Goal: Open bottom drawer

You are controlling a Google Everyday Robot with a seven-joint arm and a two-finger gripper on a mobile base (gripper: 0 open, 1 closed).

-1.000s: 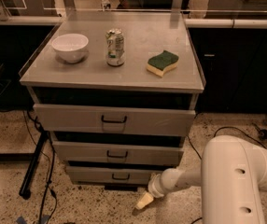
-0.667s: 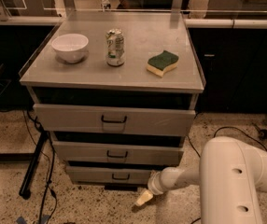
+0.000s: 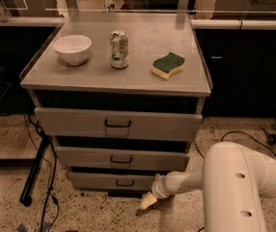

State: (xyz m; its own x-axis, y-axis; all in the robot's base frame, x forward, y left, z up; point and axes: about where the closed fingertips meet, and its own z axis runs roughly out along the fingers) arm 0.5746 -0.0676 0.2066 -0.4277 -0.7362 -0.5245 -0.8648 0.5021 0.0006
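Pincer, grip state unclear, hangs low near bottom drawer front's right corner.

The white, rounded robot arm occupies the near right of the scene. Its bulky upper segment stands upright. A slimmer white forearm extends from it to the left. The cream-coloured two-finger gripper sits low at near centre, angled down and left.

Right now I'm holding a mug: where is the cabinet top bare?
Bare: the back strip of the cabinet top behind the can and sponge, and its front strip. Bowl, can and sponge fill the middle row. The gripper hangs near the floor by the bottom drawer.
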